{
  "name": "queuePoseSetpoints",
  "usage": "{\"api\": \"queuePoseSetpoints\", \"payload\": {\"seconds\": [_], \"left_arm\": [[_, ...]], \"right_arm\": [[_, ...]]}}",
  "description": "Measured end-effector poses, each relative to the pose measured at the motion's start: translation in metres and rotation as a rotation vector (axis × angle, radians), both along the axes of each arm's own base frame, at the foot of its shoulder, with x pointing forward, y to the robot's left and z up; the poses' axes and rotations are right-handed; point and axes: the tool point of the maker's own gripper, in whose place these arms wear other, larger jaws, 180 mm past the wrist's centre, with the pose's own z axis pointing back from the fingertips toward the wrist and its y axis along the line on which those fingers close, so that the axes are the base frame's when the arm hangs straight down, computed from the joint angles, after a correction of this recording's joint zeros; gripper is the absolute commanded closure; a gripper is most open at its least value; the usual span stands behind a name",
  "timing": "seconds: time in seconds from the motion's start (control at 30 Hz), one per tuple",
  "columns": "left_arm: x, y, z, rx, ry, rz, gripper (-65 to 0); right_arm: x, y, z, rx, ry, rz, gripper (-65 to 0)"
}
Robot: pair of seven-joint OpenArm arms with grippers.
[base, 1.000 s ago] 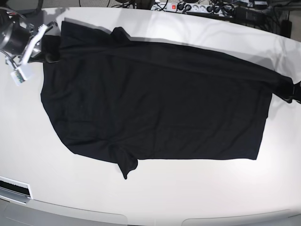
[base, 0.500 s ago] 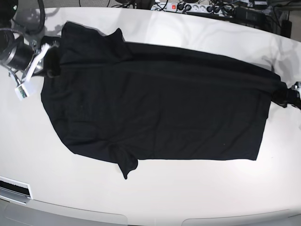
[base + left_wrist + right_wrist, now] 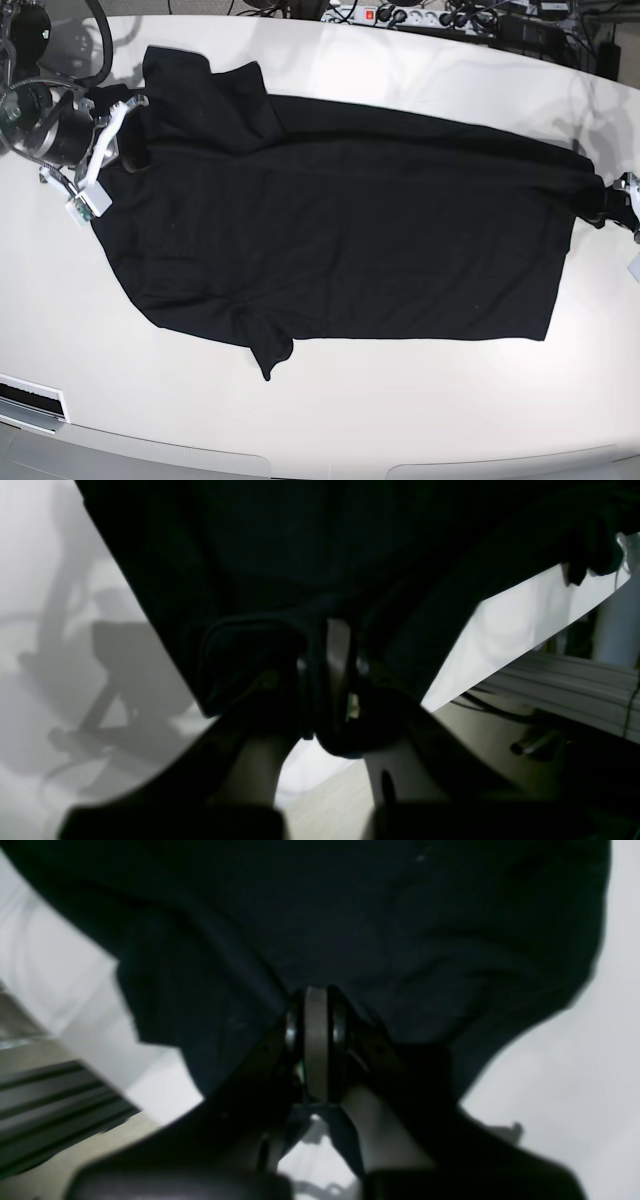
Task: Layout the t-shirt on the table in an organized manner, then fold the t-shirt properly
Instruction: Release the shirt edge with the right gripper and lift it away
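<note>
The black t-shirt lies spread lengthwise across the white table, with one short sleeve pointing to the near edge and another at the far left. At the shirt's left end my right gripper is shut on the fabric; in the right wrist view the closed gripper pinches dark cloth. My left gripper is shut on the shirt's right end near the table's right edge; the left wrist view shows that gripper clamped on a bunched fold.
A power strip and cables run along the far edge. A white housing is mounted on the right arm. A slotted panel sits at the near left corner. Bare tabletop lies in front of the shirt.
My right gripper has moved toward the near side and slightly right with the shirt's left end, and the far sleeve is now more folded up. The left gripper has barely shifted.
</note>
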Motion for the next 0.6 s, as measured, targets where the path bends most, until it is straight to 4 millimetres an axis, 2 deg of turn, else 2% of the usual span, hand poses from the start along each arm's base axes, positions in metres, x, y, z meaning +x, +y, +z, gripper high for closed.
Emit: {"api": "queuePoseSetpoints", "payload": {"seconds": [0.13,0.6], "left_arm": [[0.003,0.005,0.001,0.031,-0.007,-0.002,0.0],[0.006,0.002,0.002,0.019,-0.025,0.003,0.0]], "right_arm": [[0.010,-0.006,0.005,-0.013,-0.032,-0.021,0.0],[0.013,-0.001,0.008,0.007,-0.057,-0.023,0.0]]}}
